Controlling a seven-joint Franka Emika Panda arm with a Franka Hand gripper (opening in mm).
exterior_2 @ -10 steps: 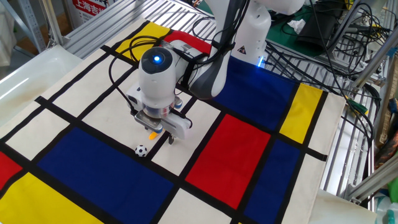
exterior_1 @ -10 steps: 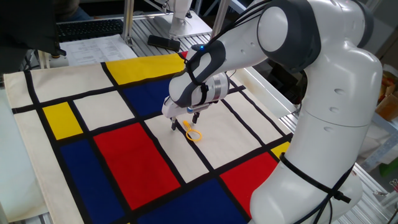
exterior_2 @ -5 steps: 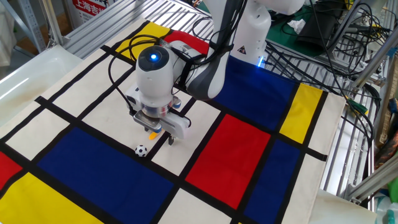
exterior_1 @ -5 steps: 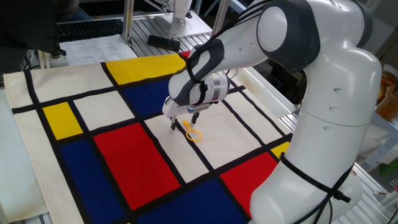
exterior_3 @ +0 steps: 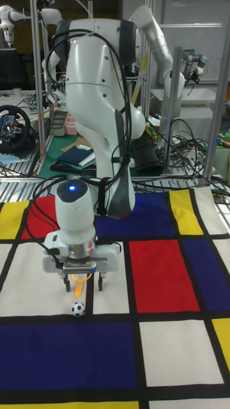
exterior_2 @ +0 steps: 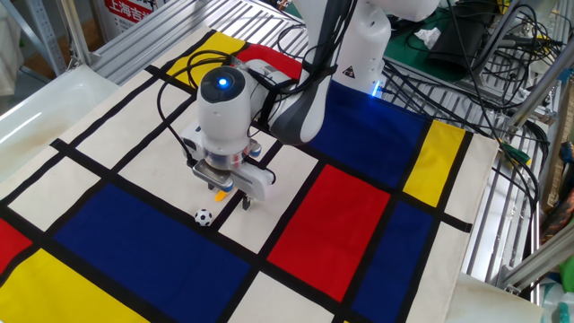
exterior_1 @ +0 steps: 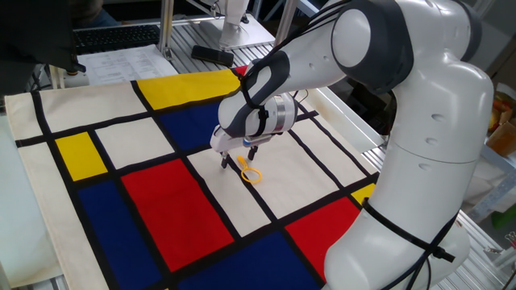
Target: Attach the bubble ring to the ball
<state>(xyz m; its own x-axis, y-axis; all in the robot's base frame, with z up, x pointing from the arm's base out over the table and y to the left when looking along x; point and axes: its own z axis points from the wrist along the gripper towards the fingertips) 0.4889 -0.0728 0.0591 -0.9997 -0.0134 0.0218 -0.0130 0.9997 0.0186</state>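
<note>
Fingers (exterior_3: 83, 287) open, straddling bubble ring (exterior_1: 251, 172) mid-frame: you're pre-grasp. Next, close on it, carry to ball (exterior_3: 78, 308).

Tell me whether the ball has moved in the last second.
No. In the other fixed view the ball sits on the same spot of the white panel beside the black stripe, apart from the gripper.

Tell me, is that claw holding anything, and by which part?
Nothing yet: the claw stands open, straddling the handle of the bubble ring.
</note>
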